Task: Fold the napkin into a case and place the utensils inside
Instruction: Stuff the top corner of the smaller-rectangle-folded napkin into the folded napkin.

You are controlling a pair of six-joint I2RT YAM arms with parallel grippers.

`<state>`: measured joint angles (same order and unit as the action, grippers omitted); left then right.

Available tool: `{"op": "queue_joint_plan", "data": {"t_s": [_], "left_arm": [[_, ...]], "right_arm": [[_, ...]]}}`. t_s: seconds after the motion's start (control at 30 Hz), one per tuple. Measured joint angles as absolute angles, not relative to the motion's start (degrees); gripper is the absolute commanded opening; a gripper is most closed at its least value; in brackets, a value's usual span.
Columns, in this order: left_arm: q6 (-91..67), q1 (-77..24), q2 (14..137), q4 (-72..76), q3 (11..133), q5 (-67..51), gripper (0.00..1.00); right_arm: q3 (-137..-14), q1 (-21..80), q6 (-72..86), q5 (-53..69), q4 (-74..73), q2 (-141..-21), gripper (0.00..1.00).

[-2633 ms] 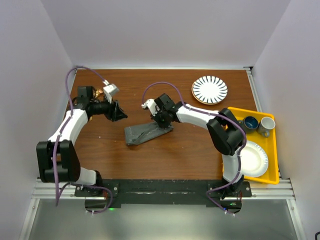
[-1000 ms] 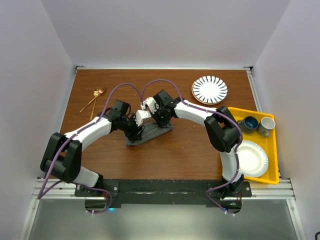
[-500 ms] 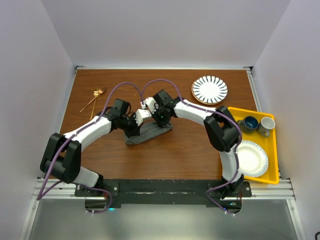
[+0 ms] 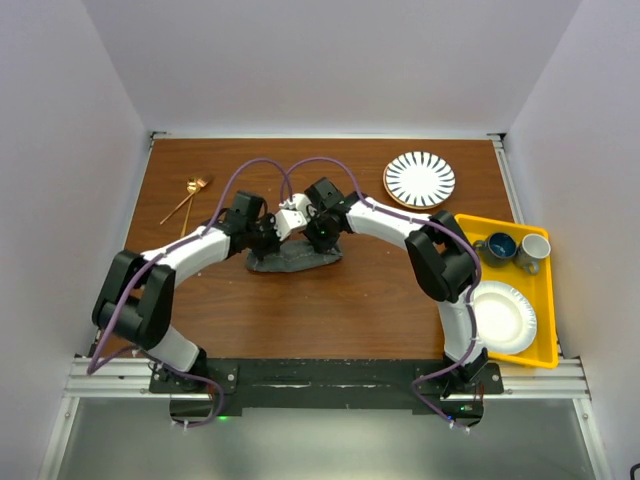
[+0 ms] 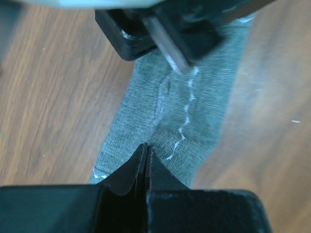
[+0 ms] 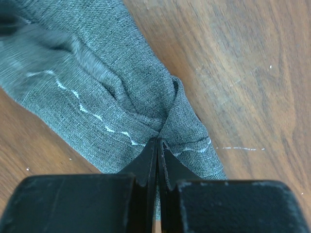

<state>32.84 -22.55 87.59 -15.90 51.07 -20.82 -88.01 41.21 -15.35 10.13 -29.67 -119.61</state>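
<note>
Utensils [image 4: 194, 185] too small for detail

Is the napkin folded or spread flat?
Folded: the napkin is a narrow creased strip, pinched by the left gripper and right gripper.

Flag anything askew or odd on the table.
The napkin is rumpled: a pucker bunches where the right gripper pinches it, its hem stitching wavy. The left gripper pinches its other end. The utensils lie apart, far left. Nothing spilled.

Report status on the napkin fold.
Left gripper, right gripper both shut on dark grey fabric napkin. Gold metal utensils outside, far left. Nothing blocking.
</note>
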Motion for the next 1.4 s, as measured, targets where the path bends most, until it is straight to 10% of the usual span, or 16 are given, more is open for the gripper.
{"op": "queue_joint_plan", "data": {"t_s": [0.83, 1.03, 1.4], "left_arm": [[48.4, -25.26, 87.66, -16.73, 43.75, -25.58, 0.0], [43.88, -27.0, 84.14, -22.92, 42.92, -28.82, 0.43], [33.58, -24.49, 80.05, -24.69, 45.89, -33.8, 0.6]], "right_arm": [[-84.38, 40.75, -20.97, 15.7, -28.25, -117.64, 0.0], [-82.94, 40.71, -23.11, 19.0, -29.3, -116.68, 0.0], [-82.72, 40.69, -23.9, 19.33, -29.26, -116.6, 0.0]]}}
